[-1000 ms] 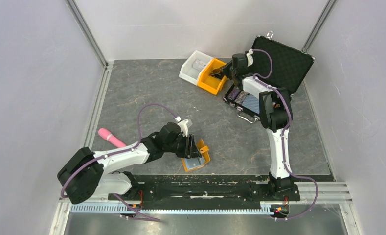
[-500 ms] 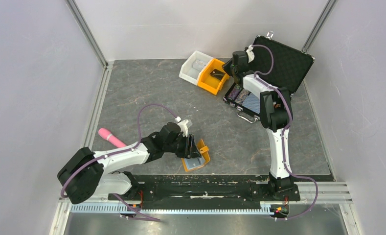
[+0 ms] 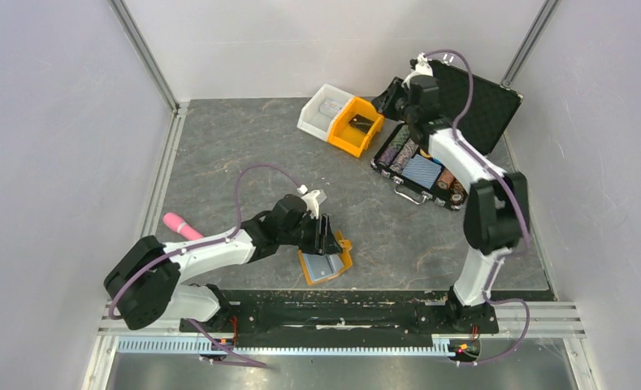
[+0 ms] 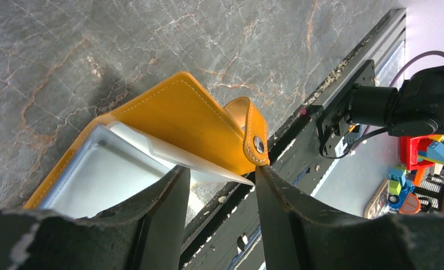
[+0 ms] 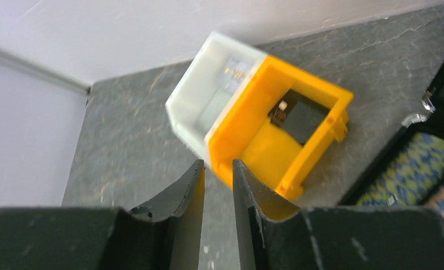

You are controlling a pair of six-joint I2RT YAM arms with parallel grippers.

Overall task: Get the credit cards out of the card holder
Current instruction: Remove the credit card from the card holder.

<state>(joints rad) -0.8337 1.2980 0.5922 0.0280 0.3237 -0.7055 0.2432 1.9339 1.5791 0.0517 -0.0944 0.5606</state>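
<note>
The card holder (image 3: pixel 323 266) lies open on the surface (image 3: pixel 244 154) at about 6 o'clock, close to the near edge, light blue panels facing up. In the overhead view the left claw (image 3: pixel 330 237) covers its far edge. From the left wrist, the left claw's (image 4: pixel 222 171) jaws stand apart, and a corner of the holder's clear sleeve (image 4: pixel 169 154) reaches into the gap. Whether either finger presses the sleeve cannot be told. The fingers cut off the holder's near part, and whether a card sits in the sleeve is unclear. The snap strap (image 4: pixel 252 129) curls up at the holder's 3 o'clock side.

The right claw (image 3: pixel 384 97) hangs at about 1 o'clock above the surface, its jaws a narrow slit apart and gripping nothing. Its wrist view is blurred. It shows an orange bin (image 5: pixel 321 93) touching a white bin (image 5: pixel 194 93), with a dark flat thing (image 5: pixel 301 119) in the orange one, its markings unreadable. The open black case (image 3: pixel 475 101) is cropped at that view's right edge.
</note>
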